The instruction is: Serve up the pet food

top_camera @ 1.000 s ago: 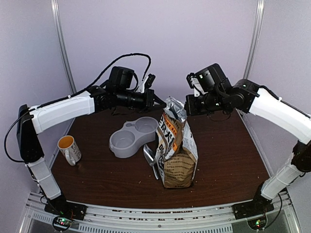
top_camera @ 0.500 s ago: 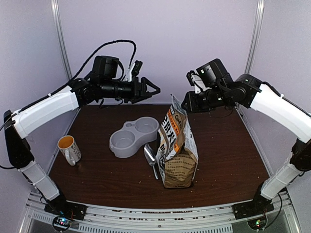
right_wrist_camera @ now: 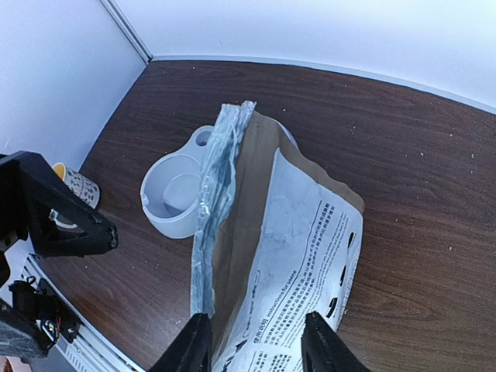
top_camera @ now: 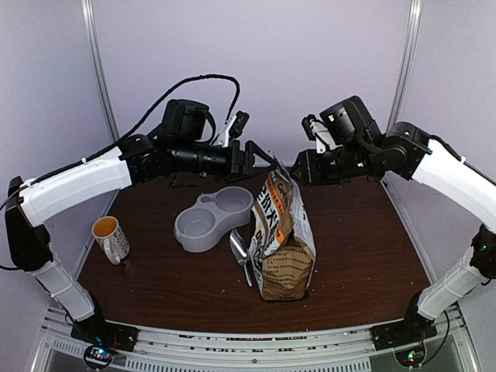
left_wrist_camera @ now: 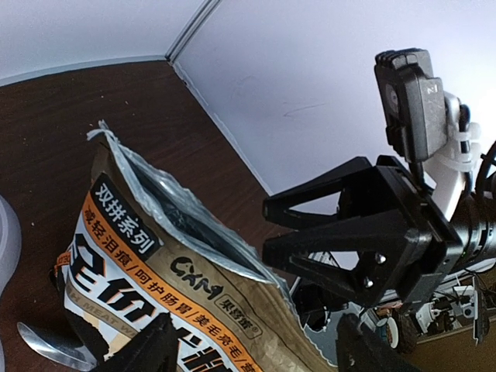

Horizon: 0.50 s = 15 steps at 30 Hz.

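Kraft bag (top_camera: pixel 283 240) stands mid-frame on the counter (top_camera: pixel 364 256), mouth open. Both pincers just let go of its top. Left pincer (top_camera: pixel 262 157) is spread wide, right pincer (top_camera: pixel 299 167) partly open, neither holding anything. Grey bowl (top_camera: pixel 208 220) left of the bag shows no food. Kibble not visible, presumably still bagged, so serving hasn't started.

A grey double bowl (top_camera: pixel 211 219) sits on the brown table (top_camera: pixel 364 240), with a metal scoop (top_camera: pixel 239 252) just beside it (a mug (top_camera: pixel 109 237) stands well apart).

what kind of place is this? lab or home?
Probably a lab test cell: bare walled enclosure with metal posts, arms bolted to a small table, staged dog food bag and bowl.
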Available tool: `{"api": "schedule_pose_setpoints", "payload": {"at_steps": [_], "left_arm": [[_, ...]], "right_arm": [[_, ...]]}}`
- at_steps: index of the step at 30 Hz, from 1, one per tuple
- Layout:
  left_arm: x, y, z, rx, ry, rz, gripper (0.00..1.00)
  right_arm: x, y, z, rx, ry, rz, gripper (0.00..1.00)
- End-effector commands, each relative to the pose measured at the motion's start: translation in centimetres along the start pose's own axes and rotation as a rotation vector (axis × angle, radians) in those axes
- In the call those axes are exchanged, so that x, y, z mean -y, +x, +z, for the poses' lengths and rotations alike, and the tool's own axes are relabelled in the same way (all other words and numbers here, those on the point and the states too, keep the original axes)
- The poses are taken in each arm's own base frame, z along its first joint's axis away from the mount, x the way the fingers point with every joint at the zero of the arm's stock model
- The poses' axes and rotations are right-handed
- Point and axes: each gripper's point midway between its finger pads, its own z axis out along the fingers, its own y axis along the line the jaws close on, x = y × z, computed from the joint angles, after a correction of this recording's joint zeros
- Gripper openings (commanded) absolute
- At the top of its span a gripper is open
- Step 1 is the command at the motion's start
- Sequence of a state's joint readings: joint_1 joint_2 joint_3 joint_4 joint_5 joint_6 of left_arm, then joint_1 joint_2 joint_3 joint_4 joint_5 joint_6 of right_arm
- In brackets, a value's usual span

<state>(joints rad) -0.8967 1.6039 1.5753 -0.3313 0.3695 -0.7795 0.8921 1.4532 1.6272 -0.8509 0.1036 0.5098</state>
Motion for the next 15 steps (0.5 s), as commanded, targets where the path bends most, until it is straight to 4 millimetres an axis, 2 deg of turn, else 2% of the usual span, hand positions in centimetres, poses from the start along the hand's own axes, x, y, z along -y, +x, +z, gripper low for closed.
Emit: {"api": "schedule_pose_setpoints", "payload": {"at_steps": [1, 5, 10, 15], "left_arm": [[-0.2, -0.7, 0.2, 0.043, -0.008, 0.001, 0.73], [-0.9, -0.6, 0.2, 0.051, -0.040, -0.003, 0.68], [-1.2, -0.7, 0.1, 0.060, -0.054, -0.005, 0.67], [-1.0, -0.7, -0.3, 0.064, -0.056, -0.001, 0.67]], "right_arm": [[-0.4, -0.4, -0.7, 0.024, 0.004, 0.003, 0.43], [-1.0, -1.0, -0.9, 0.046, -0.017, 0.004, 0.45], [-1.0, -1.7, 0.1, 0.035, 0.032, -0.035, 0.45], [-0.4, -1.7, 1.6, 0.012, 0.106, -0.073, 0.37]]}}
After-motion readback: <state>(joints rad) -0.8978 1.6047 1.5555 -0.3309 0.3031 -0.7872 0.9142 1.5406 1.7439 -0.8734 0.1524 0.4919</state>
